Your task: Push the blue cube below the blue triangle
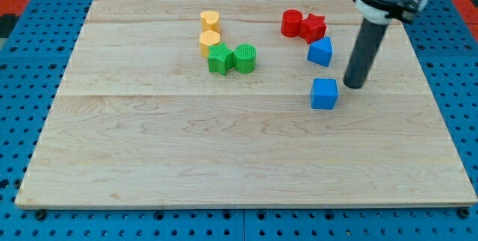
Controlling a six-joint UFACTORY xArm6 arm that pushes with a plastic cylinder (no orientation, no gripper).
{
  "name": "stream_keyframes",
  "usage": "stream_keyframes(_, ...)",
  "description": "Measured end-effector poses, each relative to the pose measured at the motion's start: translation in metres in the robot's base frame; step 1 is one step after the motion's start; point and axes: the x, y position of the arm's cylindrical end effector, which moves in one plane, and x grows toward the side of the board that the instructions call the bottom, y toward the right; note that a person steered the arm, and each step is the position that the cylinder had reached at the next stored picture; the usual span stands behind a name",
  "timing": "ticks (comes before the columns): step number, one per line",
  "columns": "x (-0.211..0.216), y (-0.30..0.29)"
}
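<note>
The blue cube (324, 93) lies on the wooden board at the view's right of centre. The blue triangle (320, 51) lies just above it, a small gap apart and nearly in line. My tip (353, 86) rests on the board just to the right of the cube, close to its upper right corner, and lower right of the triangle. The tip does not touch the cube.
A red cylinder (292, 23) and a red star (314, 27) sit above the triangle. Two yellow blocks (210, 22) (210, 42), a green star-like block (219, 59) and a green cylinder (245, 57) cluster at upper centre. The board's right edge (437, 114) is nearby.
</note>
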Motion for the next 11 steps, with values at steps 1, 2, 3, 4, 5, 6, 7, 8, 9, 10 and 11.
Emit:
stream_keyframes(1,0.007,0.032)
stream_keyframes(2,0.004,0.037)
stream_keyframes(3,0.001,0.055)
stream_keyframes(4,0.027,-0.001)
stream_keyframes(5,0.104,-0.034)
stream_keyframes(6,0.062,-0.048)
stream_keyframes(7,0.004,-0.077)
stream_keyframes(8,-0.014,-0.07)
stream_keyframes(9,-0.016,-0.072)
stream_keyframes(10,-0.013,-0.04)
stream_keyframes(11,-0.034,-0.022)
